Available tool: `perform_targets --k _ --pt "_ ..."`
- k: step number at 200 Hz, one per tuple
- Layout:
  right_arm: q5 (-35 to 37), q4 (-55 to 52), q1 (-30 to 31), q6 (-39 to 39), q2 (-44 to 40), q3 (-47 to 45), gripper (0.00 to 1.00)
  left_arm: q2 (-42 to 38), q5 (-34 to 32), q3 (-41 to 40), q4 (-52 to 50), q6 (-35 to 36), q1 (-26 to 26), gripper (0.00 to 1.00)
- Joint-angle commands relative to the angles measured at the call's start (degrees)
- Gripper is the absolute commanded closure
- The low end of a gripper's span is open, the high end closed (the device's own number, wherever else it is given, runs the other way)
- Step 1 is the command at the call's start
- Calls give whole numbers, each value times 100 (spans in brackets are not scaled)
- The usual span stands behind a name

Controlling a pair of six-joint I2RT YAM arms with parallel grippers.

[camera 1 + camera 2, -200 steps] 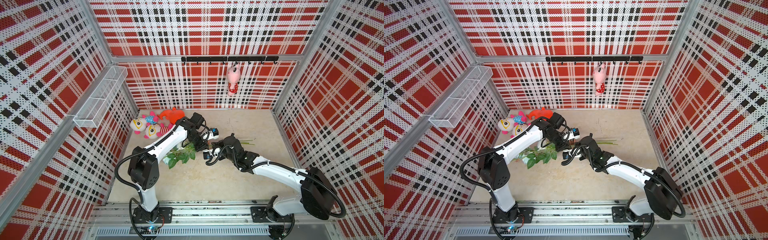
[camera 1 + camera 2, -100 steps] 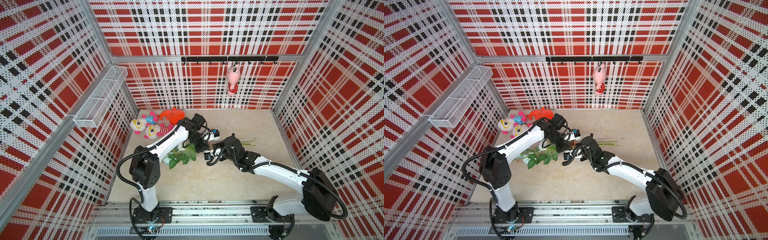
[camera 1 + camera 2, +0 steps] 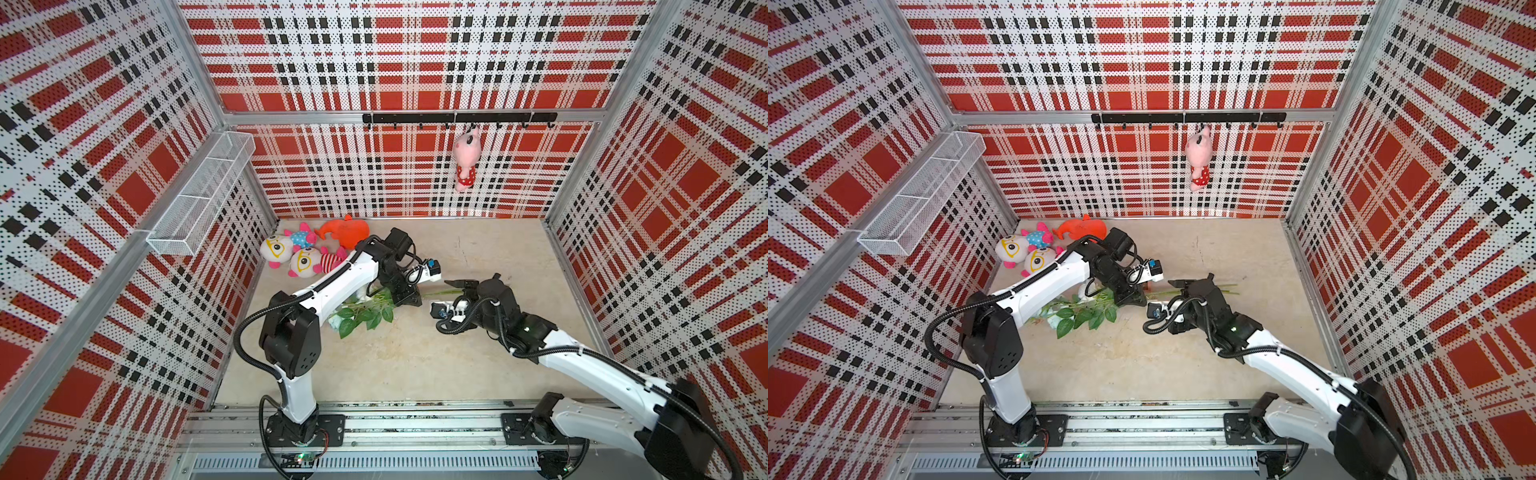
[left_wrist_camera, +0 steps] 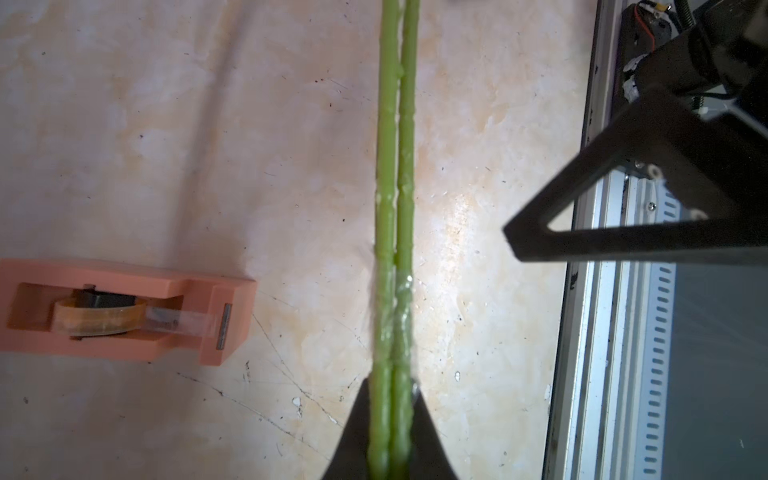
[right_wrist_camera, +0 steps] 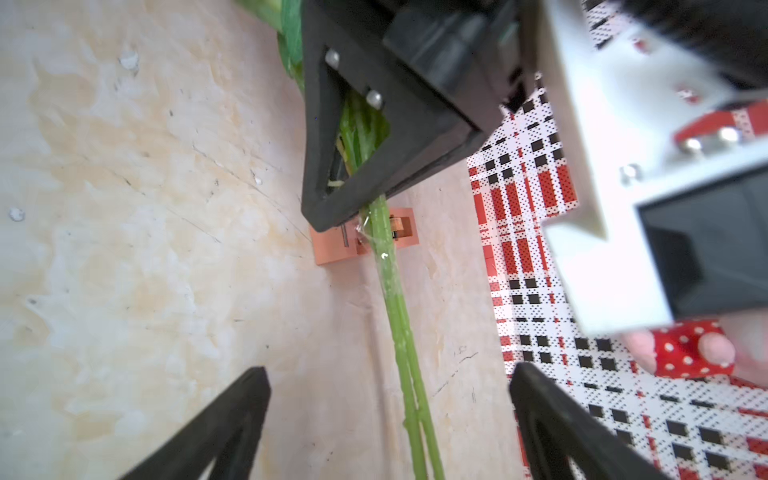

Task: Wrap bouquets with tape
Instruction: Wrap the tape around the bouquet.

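The bouquets are held up over the table as one bunch, green leaves to the left and thin stems running right. My left gripper is shut on the stems. A band of clear tape clings round them just past its fingertips. The tape dispenser, orange-tan, stands beside the stems. My right gripper is open, its fingers straddling the stems without touching them.
Plush toys and an orange plush lie at the back left behind the left arm. A pink plush hangs from the hook bar. A wire basket is on the left wall. A metal rail lines the front edge.
My right gripper has opened wide and drawn back a little to the right, off the stems. The left arm has kept still, holding the stems.
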Motion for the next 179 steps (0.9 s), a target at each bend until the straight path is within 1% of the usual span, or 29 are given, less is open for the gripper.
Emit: perform_targets --k 1,14,32,38,49,59,64,76,91,107,128,152,168,179 --pt "-175 446 -6 1118 -637 -419 0 107 254 133 -132 427 -30 100" --pt "-107 1001 -5 2153 -1109 -822 0 81 271 136 -93 401 -29 100" --pt "-60 1974 -11 4243 -1718 -1465 0 15 292 124 54 350 -11 100" --pt "-334 2275 -9 4791 -1893 -1715 0 10 295 148 74 328 5 100" --pt "-971 2716 -14 5471 -2157 -2091 0 -20 240 177 137 222 15 100" --pt "-1269 3405 -12 6259 -2275 -2485 0 -40 198 207 157 183 23 100" --pt "-1441 3764 -10 6535 -2281 -2695 0 -60 184 220 170 160 22 100" --pt "-1550 4557 -8 6998 -2153 -3077 0 -100 190 241 219 126 18 100" --pt "-1275 5218 -12 7357 -1751 -3319 0 -170 236 241 266 87 13 100" --pt "-1344 5663 -10 7497 -1128 -3192 0 -256 228 222 347 14 -10 100" --pt "-1153 6511 -68 7869 -248 -3033 0 -337 174 253 377 -73 -55 100" --pt "-1243 7092 -545 8611 581 -2767 0 -423 175 326 422 -144 -103 100" --pt "-1281 7698 -673 8644 992 -2725 1 -467 238 351 489 -179 -115 100" --pt "-1332 7801 -673 8519 1228 -2599 1 -485 262 352 519 -164 -133 100"
